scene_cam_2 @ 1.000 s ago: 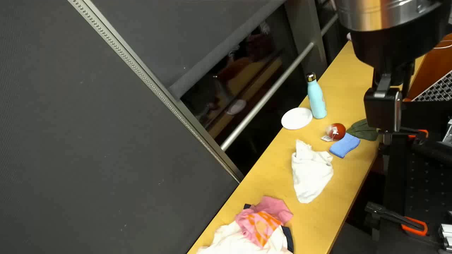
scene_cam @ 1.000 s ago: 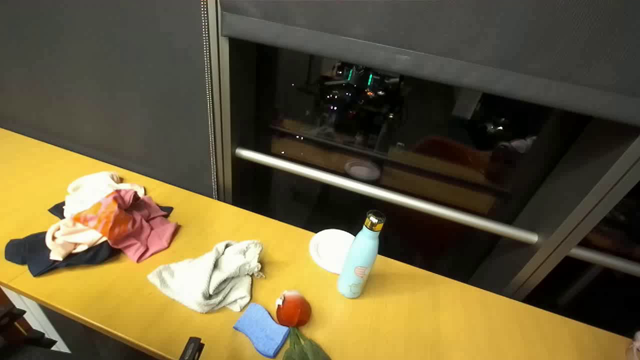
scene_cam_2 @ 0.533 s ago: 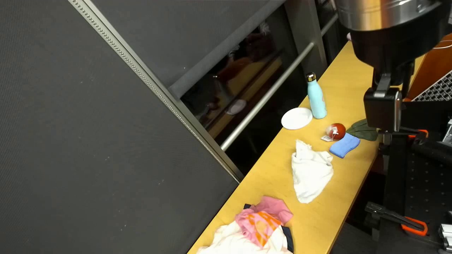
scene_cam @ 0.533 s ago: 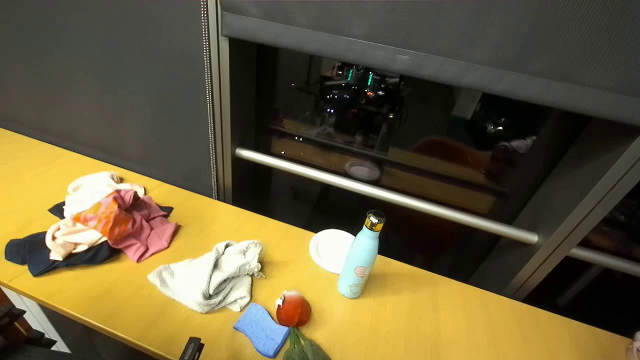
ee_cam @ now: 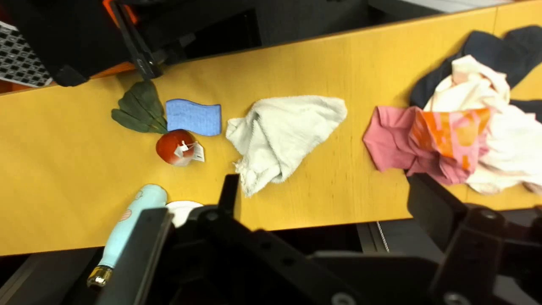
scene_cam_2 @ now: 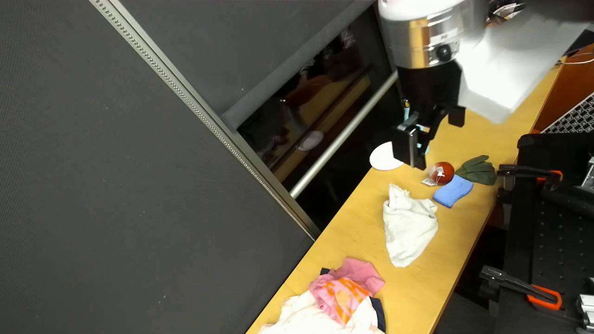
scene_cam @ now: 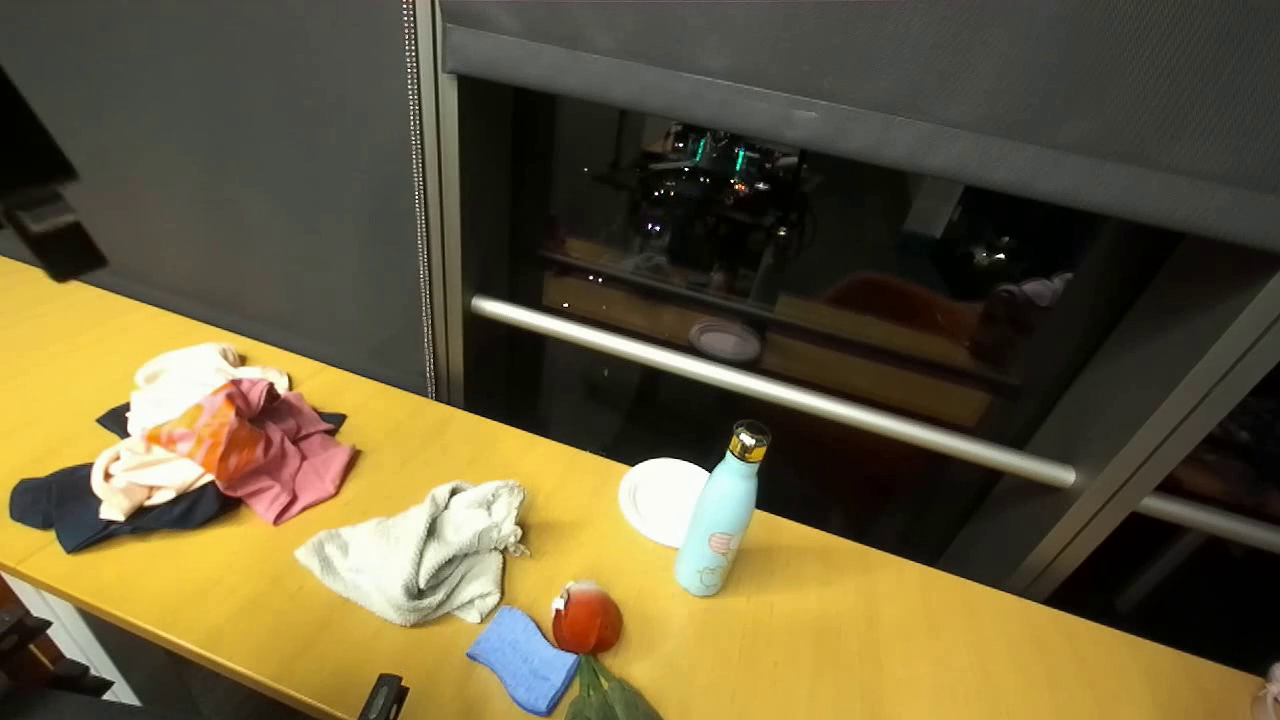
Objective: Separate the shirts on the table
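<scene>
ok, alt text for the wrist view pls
A pile of pink, cream and navy clothes lies at right on a yellow table, a crumpled off-white cloth apart from it near center. Open, empty fingers show at the bottom. At left: blue sponge, red round item, green leaves, light-blue bottle, part of a white plate.

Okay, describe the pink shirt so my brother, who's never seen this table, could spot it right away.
In an exterior view, find the yellow table and follow it left past the white cloth to a heap of clothes. The pink shirt lies on top there; its colour and orange print set it apart from the cream cloth and dark cloth beneath.
</scene>
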### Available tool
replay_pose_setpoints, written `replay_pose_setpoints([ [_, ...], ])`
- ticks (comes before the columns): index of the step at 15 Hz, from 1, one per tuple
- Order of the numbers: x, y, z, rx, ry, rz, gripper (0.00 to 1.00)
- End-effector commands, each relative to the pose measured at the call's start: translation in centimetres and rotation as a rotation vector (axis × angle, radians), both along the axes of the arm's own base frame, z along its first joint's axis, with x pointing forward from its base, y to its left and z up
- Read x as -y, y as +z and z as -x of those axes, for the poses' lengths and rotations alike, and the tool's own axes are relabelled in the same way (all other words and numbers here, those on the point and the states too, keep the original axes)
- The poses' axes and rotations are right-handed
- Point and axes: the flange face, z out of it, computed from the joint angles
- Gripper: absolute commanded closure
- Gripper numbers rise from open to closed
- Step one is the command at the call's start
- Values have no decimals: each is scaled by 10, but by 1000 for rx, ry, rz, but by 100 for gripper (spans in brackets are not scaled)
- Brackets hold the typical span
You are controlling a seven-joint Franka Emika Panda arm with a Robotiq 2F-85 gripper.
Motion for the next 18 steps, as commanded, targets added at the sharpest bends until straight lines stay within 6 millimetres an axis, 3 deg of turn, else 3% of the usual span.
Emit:
replay_pose_setpoints([
  [1, 14, -54, -49, 54, -89, -74, 0],
  [4, 24, -108, -76, 52, -136, -68, 0],
  [12, 81, -188, -146, 5, -300, 85, 0],
  [13, 78, -194, -153, -14, -324, 82, 0],
  [14, 83, -182, -133, 0, -289, 50, 0],
  [18, 78, -201, -150, -17, -308, 70, 0],
])
